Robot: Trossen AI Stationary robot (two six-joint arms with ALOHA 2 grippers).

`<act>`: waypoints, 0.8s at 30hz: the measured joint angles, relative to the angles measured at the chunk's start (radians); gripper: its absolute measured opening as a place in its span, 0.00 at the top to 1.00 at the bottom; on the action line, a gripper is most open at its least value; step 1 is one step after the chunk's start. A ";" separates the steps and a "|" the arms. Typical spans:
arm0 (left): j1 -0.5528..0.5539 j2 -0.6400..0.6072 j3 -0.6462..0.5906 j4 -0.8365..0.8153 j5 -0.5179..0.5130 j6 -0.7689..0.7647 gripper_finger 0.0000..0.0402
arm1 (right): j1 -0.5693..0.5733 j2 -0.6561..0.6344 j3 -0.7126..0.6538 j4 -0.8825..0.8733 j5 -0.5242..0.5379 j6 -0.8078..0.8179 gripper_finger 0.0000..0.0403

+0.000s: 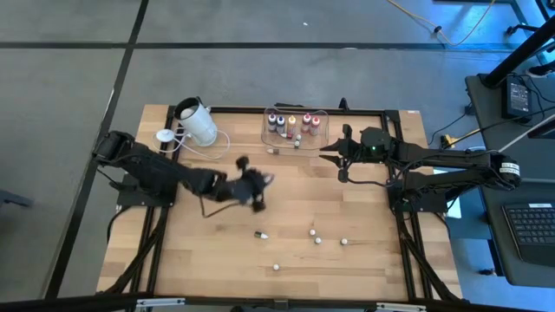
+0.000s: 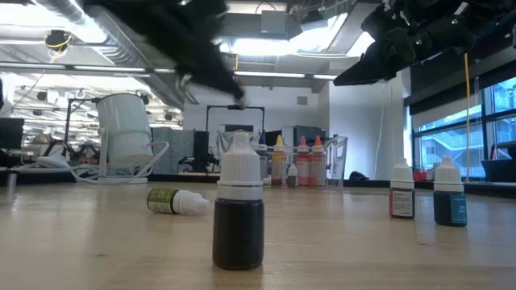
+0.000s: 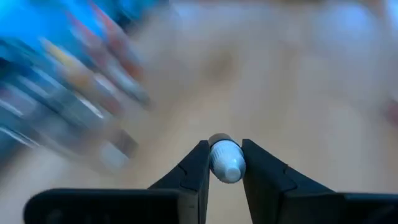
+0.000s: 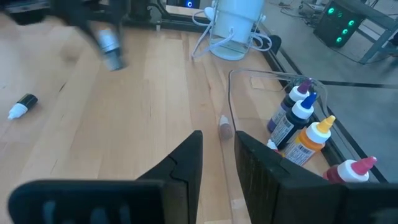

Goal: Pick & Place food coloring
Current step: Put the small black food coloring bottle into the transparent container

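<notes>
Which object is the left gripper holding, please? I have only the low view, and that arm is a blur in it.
Observer: The left wrist view shows the left gripper closed on a small pale-capped bottle.
Operator: Thank you. Where is the right gripper?
Observer: From above, the right gripper hangs close by a corner of the clear tub.
Operator: Is the tub holding anything?
Observer: Yes, the right wrist view shows several bottles standing inside it.

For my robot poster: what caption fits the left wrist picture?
Left gripper pinches a small white-capped bottle above the wooden table.
</notes>
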 joint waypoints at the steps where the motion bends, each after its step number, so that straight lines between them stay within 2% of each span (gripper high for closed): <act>1: 0.032 0.000 0.010 0.047 -0.029 0.061 0.83 | 0.000 0.000 0.000 0.002 0.000 0.000 0.76; 3: 0.105 0.000 0.026 0.136 -0.018 0.146 0.83 | 0.000 0.000 0.000 0.002 0.000 0.001 0.76; 7: 0.267 0.000 0.058 0.293 0.168 0.173 0.83 | 0.000 0.000 0.000 0.002 0.000 0.002 0.76; 10: 0.356 0.031 0.105 0.302 0.256 0.174 0.83 | 0.000 0.000 0.000 0.002 0.000 0.002 0.76; 13: 0.411 0.105 0.200 0.231 0.325 0.189 0.83 | 0.000 0.000 0.000 0.004 0.000 0.001 0.76; 15: 0.436 0.164 0.292 0.125 0.364 0.207 0.83 | 0.000 0.000 0.000 0.007 0.000 0.001 0.76; 20: 0.493 0.334 0.541 -0.222 0.344 0.197 0.83 | 0.000 0.000 0.000 0.006 0.000 -0.008 0.76; 24: 0.541 0.416 0.640 -0.347 0.380 0.133 0.81 | 0.000 0.000 0.000 0.003 0.000 -0.008 0.76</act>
